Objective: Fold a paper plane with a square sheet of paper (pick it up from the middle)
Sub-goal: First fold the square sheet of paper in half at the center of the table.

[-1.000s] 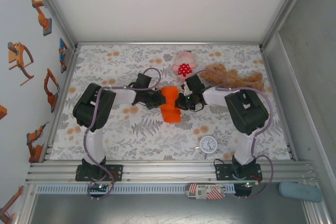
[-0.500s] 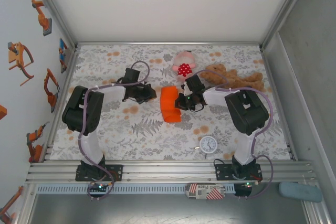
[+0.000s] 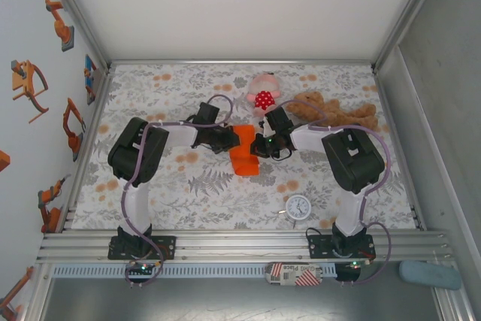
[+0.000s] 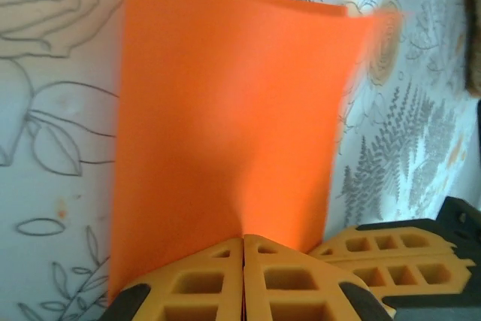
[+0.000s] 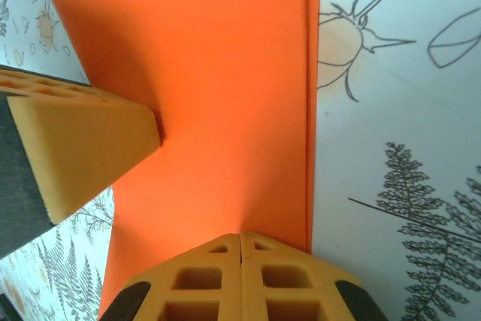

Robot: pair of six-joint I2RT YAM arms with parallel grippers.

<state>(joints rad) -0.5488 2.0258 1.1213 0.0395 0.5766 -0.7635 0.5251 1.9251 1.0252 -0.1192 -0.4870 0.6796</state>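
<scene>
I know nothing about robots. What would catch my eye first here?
A bright orange sheet of paper, partly folded, lies in the middle of the flowery table. The left arm's fingers and the right arm's fingers are closed and meet at it from either side. Behind it sit a pink spotted plush toy and a brown teddy bear, and a small white clock lies nearer the front.
</scene>
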